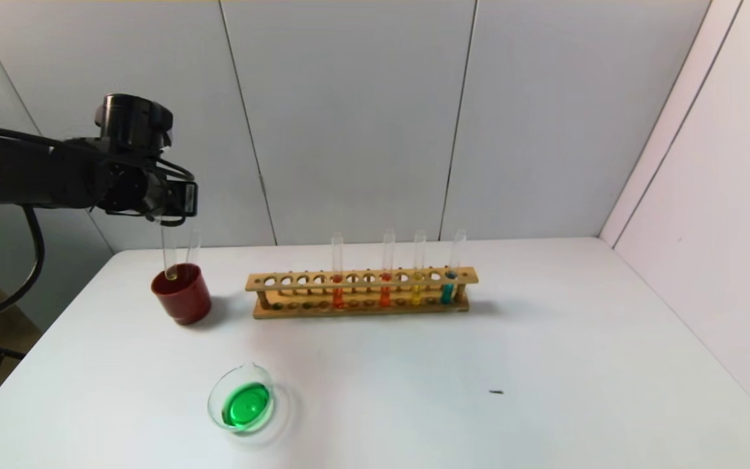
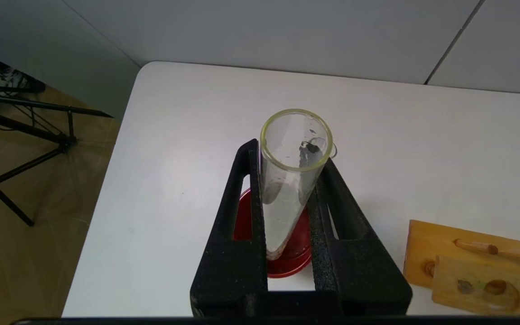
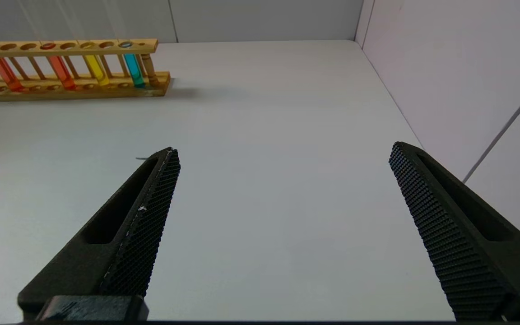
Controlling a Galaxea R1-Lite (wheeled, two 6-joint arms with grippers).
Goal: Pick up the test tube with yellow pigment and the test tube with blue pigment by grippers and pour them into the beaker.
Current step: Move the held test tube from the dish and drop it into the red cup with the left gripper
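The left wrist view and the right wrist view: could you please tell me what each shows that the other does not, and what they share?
Only the left wrist view shows the left hand shut on an emptied test tube, held over the dark red cup. Only the right wrist view shows the right hand, open and holding nothing, plus the rack's filled tubes: two orange-red, one yellow, one blue. Both show the wooden rack and the white table.
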